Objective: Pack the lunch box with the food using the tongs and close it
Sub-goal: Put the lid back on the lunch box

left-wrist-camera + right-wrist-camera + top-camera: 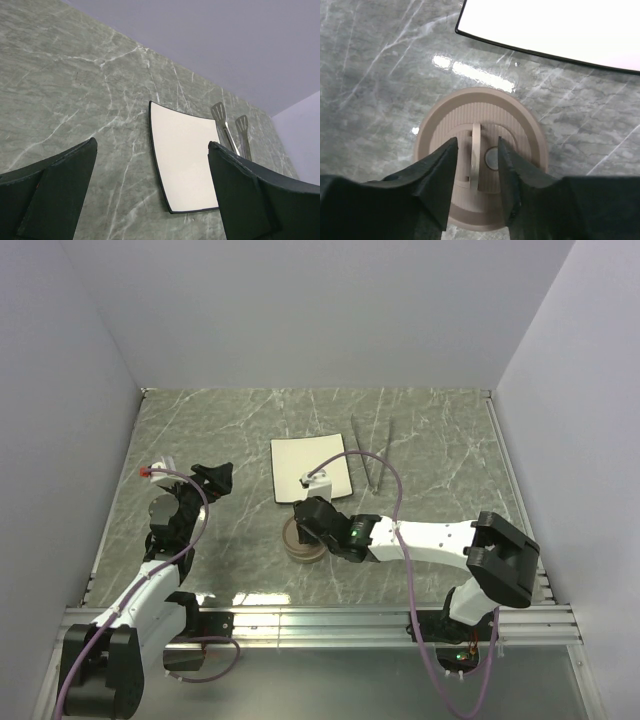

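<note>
Right gripper (476, 150) astride the handle (475, 132) of the lid (520, 125), jaws slightly apart and gripping nothing
The lunch box (303, 548) sits lidded near the arms (food out of sight, presumably inside). Whether the lid is fully seated is hard to tell, so press evenly, then rise straight. Left gripper (152, 146) gapes empty; beyond lie the white plate (185, 155) and the tongs (227, 132).

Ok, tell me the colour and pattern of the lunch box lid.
Light brown lid, finely ridged in parallel lines; the right wrist view shows it best.
</note>
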Robot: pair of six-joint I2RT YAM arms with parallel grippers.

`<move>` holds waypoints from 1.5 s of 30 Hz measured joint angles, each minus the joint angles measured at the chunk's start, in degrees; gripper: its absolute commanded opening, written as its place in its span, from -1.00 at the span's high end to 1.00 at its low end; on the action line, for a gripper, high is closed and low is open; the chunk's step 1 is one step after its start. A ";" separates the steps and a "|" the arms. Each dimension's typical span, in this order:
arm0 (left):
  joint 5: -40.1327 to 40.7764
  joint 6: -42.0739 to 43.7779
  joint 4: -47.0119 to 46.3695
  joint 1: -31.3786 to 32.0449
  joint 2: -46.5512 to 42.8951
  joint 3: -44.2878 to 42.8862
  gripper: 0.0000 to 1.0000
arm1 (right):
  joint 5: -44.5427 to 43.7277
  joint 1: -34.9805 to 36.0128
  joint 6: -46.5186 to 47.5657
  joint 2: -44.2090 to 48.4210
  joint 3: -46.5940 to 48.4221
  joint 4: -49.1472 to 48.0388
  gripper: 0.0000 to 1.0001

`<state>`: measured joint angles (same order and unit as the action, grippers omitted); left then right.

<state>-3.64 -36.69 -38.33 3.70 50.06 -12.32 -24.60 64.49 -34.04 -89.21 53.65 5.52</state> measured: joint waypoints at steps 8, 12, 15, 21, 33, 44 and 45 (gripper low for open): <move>0.00 0.00 0.00 0.00 0.02 0.00 -0.99 | 0.07 -0.02 0.90 0.35 -0.44 -0.50 -0.05; 0.00 0.00 -0.02 0.00 0.02 0.00 -0.99 | 0.15 -0.02 1.07 1.55 -1.07 -0.90 -0.05; 0.00 0.00 -0.02 0.00 0.02 0.00 -0.99 | 0.13 -0.02 1.07 3.17 -1.79 -0.87 -0.05; 0.00 0.00 -0.02 0.00 0.02 0.00 -0.99 | 0.24 0.02 0.85 5.84 -4.22 -1.57 -0.04; 0.00 0.00 0.00 0.00 0.02 0.00 -0.99 | -3.63 2.12 0.20 17.05 -9.35 -0.46 -0.05; 0.07 -0.02 0.00 0.00 -0.13 0.09 -0.99 | -8.39 -7.28 1.33 26.08 -16.24 0.35 -0.08; 0.07 -0.02 0.04 0.00 -0.28 0.20 -0.99 | -8.31 -9.25 1.73 27.21 -17.46 0.11 -0.08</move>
<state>-3.57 -36.71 -38.28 3.70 49.78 -12.12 -32.91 55.24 -32.32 -62.00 36.18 5.63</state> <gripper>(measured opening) 0.995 0.539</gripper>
